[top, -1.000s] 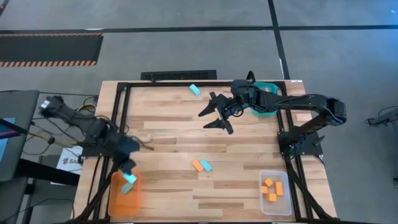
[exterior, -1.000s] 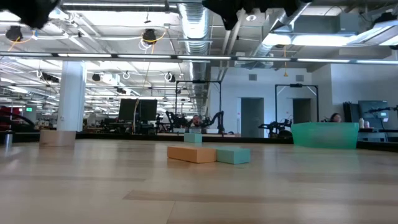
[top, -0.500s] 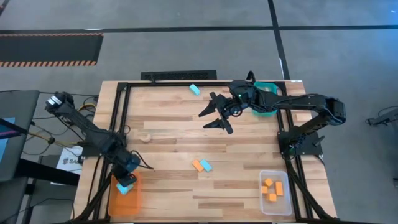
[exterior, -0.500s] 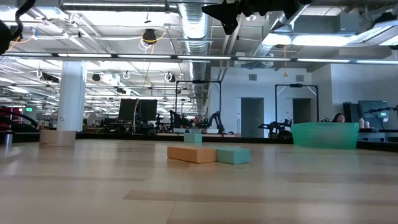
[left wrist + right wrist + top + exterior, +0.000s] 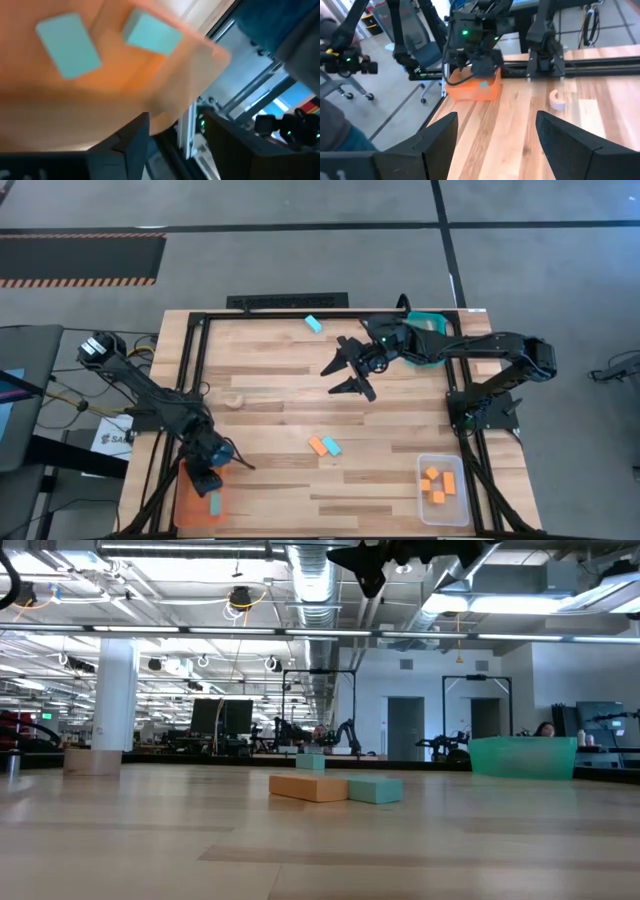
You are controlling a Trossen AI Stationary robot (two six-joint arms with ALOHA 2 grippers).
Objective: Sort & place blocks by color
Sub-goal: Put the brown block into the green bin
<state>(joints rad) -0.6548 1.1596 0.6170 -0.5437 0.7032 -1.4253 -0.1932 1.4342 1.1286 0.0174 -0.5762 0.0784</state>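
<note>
Left gripper over orange tray, fingers empty now, teal block dropped inside; right gripper spread wide, mid-tabletop.

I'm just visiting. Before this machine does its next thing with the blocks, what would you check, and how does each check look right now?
1. Left gripper above orange tray: ok.
2. Teal blocks lying in that orange tray: ok, all one colour.
3. Right gripper fingers open, holding nothing: ok.
4. Orange block and teal block touching mid-table, hard to pick singly: not ok.
5. Left fingers open: ok.
</note>
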